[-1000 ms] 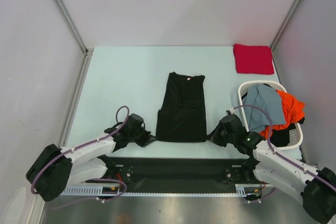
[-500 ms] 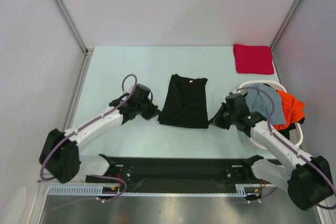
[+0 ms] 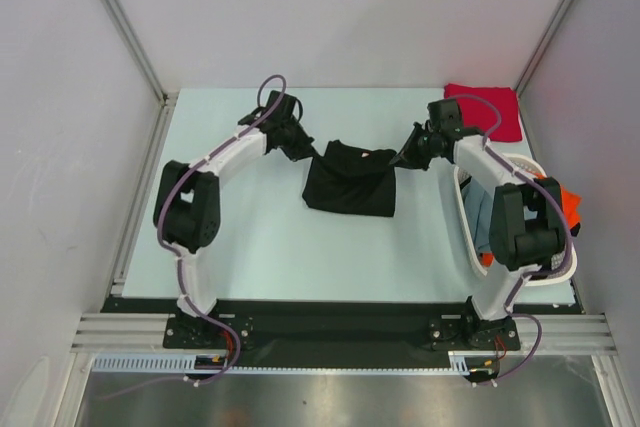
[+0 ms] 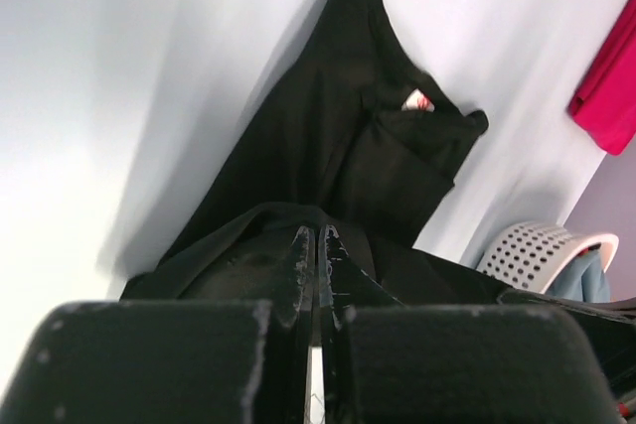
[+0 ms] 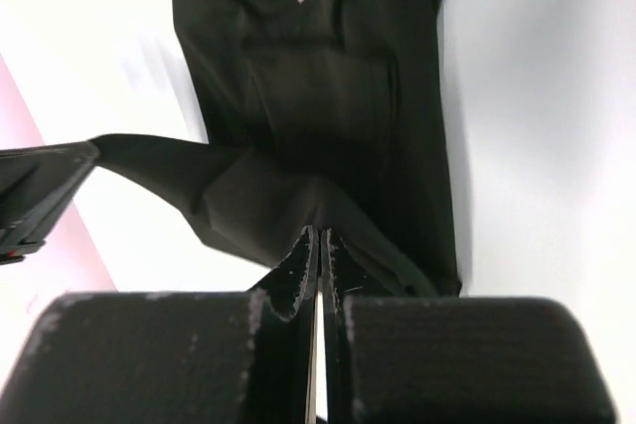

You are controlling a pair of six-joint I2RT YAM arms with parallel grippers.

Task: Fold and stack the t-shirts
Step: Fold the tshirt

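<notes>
Lying doubled over itself, the black t-shirt (image 3: 348,187) looks rumpled.

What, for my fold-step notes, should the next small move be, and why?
Probably lower both tools to lay the lifted hem down near the collar. The left tool and right tool are each shut on a corner of the black t-shirt, its hem raised over the far end, the fold not yet flat.
</notes>
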